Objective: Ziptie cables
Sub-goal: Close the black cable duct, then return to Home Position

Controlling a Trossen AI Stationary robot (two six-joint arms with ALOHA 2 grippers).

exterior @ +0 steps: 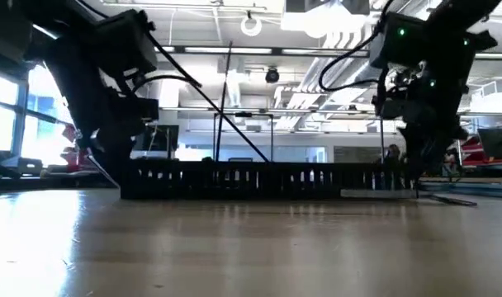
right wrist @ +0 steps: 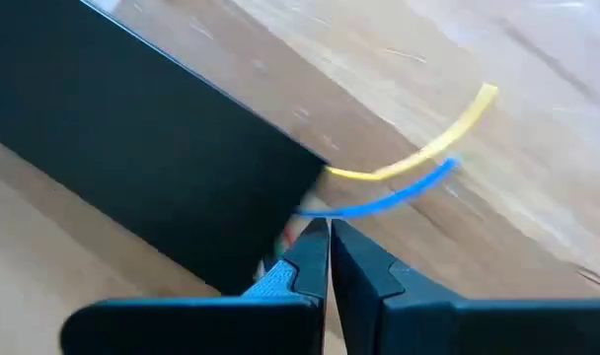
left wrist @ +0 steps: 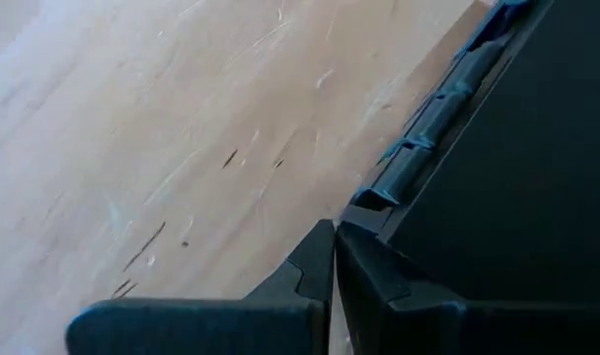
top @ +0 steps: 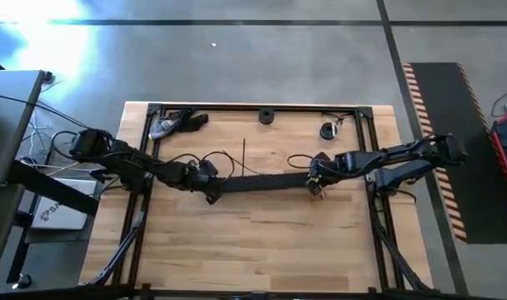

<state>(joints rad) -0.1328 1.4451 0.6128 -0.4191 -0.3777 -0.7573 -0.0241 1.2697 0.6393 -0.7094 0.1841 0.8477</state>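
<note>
Cables, a yellow (right wrist: 433,148) and a blue strand (right wrist: 399,195), curl out from the end of the long black slotted strip (top: 262,181) at the centre of the wooden table (top: 262,250). Right gripper (top: 316,185) sits at that end, left gripper (top: 210,190) at the other; both show fingertips pressed together beside the strip.

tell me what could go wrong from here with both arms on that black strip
Both tools look shut at the ends of the long black slotted strip: the left tool at its left end, the right tool at its right. If the arms move out of step, the strip could twist or slip free.

A yellow wire and a blue wire stick out of the strip beside the right tool; they look loose and could slide out or snag.
</note>
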